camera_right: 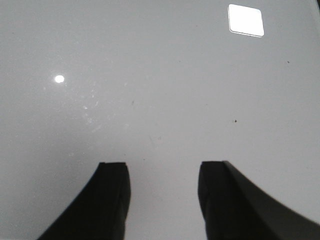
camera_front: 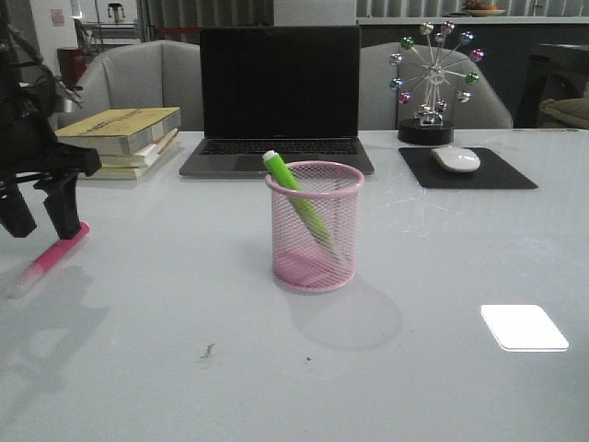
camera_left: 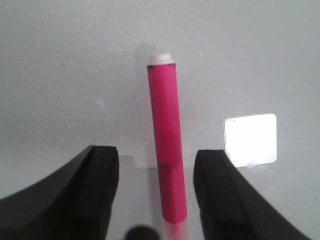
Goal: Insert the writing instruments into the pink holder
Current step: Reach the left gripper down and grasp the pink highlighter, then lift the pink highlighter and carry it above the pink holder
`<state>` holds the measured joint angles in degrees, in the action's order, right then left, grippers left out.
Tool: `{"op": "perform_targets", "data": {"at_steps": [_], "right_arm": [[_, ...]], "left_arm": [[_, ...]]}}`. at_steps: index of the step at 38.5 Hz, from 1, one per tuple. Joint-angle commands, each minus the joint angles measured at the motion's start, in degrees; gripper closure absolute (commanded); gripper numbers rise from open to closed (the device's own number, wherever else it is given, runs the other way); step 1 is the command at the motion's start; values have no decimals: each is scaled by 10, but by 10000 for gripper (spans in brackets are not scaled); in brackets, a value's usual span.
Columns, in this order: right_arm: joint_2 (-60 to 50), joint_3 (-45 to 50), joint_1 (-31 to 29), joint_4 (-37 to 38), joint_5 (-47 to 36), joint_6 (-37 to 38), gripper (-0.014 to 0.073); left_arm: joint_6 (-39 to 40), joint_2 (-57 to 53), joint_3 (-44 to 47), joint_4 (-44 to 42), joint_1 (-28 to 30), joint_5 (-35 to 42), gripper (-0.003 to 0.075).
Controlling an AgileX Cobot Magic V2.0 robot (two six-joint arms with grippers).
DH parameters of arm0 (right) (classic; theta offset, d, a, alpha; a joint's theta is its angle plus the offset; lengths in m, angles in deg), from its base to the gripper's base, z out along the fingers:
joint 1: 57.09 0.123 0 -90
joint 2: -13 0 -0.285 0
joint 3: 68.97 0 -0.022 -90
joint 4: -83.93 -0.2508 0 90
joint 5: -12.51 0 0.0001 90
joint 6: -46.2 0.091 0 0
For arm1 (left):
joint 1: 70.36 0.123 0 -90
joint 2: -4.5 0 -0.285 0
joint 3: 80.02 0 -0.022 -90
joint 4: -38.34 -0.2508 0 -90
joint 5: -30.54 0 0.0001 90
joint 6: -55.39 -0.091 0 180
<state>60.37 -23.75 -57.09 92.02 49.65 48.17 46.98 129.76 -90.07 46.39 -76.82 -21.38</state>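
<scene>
The pink holder (camera_front: 316,226), a wire-mesh cup, stands mid-table in the front view. A green marker (camera_front: 296,194) leans inside it, its white tip above the rim. A hot pink marker (camera_front: 53,256) lies flat on the table at the far left. My left gripper (camera_front: 40,221) hangs open just above it. In the left wrist view the pink marker (camera_left: 166,145) lies between the open fingers (camera_left: 102,170) without touching either, and the left gripper (camera_left: 156,160) straddles it. My right gripper (camera_right: 162,172) is open over bare table and does not show in the front view.
An open laptop (camera_front: 279,101) stands behind the holder. Stacked books (camera_front: 124,138) lie at the back left. A mouse (camera_front: 456,159) rests on a black pad (camera_front: 465,170) at the back right, beside a small ferris-wheel ornament (camera_front: 431,83).
</scene>
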Motion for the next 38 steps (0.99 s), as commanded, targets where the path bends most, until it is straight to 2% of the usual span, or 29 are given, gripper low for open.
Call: {"op": "perform_targets", "data": {"at_steps": [1, 20, 22, 24, 29, 31, 38], "right_arm": [[-3, -16, -3, 11, -34, -5, 160], [-3, -16, -3, 12, -32, -5, 160], [-3, -16, -3, 12, -32, -5, 160], [-3, -16, -3, 12, -32, -5, 160], [-3, -16, -3, 12, -32, -5, 160], [-3, -16, -3, 12, -32, -5, 160], [-3, -16, -3, 12, -25, -5, 160]], "left_arm": [[0, -24, -19, 12, -3, 19, 316], [0, 16, -19, 28, -3, 22, 325], [0, 16, -19, 29, -3, 23, 361], [0, 16, -19, 28, -3, 23, 430], [0, 16, -19, 28, -3, 21, 639], [0, 16, -19, 28, -3, 21, 608], [0, 9, -20, 39, -8, 20, 628]]}}
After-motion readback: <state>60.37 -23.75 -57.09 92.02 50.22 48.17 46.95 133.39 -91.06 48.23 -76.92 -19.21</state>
